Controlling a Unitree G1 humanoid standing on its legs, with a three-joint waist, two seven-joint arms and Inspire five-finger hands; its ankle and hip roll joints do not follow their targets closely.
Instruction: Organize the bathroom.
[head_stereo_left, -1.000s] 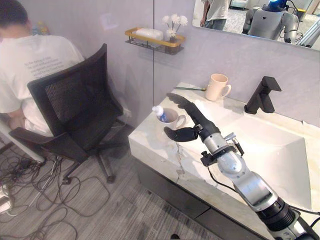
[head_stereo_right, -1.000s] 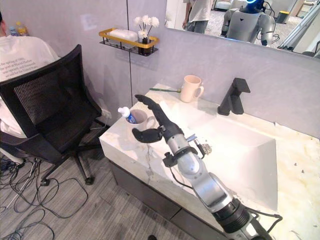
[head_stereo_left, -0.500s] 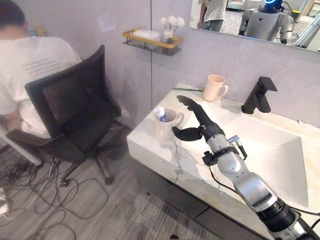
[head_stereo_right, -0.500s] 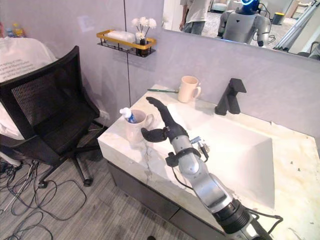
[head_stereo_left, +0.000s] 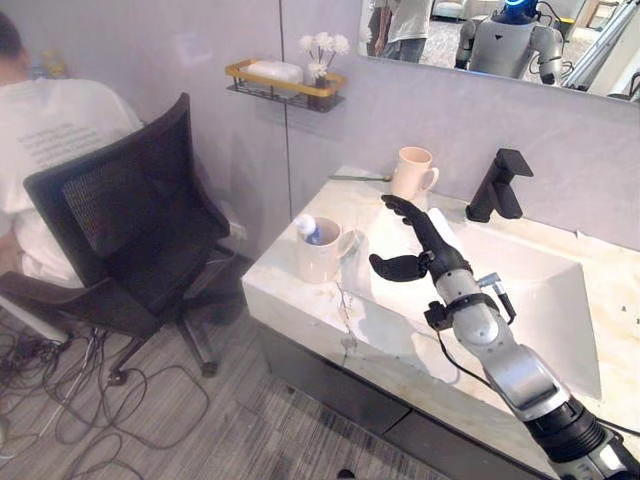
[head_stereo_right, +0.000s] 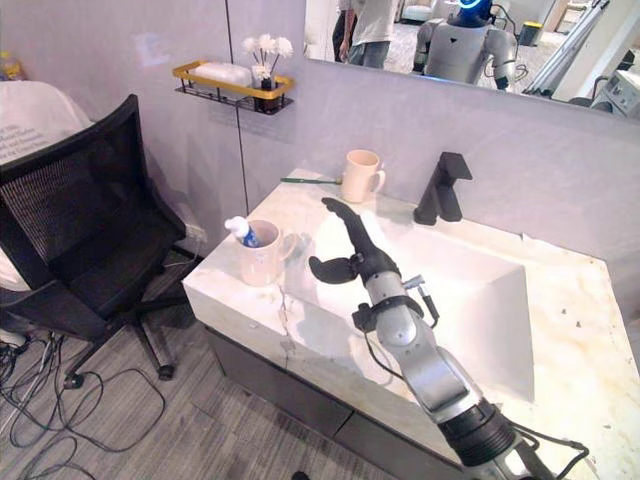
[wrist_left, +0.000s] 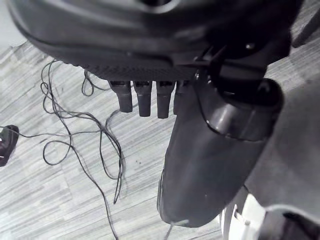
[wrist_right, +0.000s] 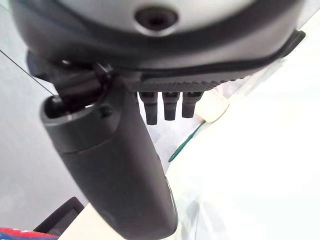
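A white mug (head_stereo_left: 320, 256) with a blue-and-white toothpaste tube (head_stereo_left: 307, 229) in it stands near the left front of the marble counter (head_stereo_left: 300, 300). My right hand (head_stereo_left: 436, 252) hovers open to the right of that mug, apart from it, fingers straight and pointing toward the wall, thumb out toward the mug. A beige mug (head_stereo_left: 411, 172) stands by the wall, with a green toothbrush (head_stereo_left: 357, 177) lying to its left; both show past the fingers (wrist_right: 170, 105) in the right wrist view. My left hand (wrist_left: 210, 150) hangs open above the floor.
A black faucet (head_stereo_left: 497, 185) stands behind the white sink basin (head_stereo_left: 560, 300). A gold wall shelf (head_stereo_left: 285, 82) carries soap and white flowers. To the left of the counter stand a black office chair (head_stereo_left: 130, 220) and a seated person (head_stereo_left: 45, 130). Cables lie across the floor (head_stereo_left: 150, 420).
My right hand has drawn back to the right, away from the white mug it was beside. The camera has also shifted, sliding the whole scene leftward.
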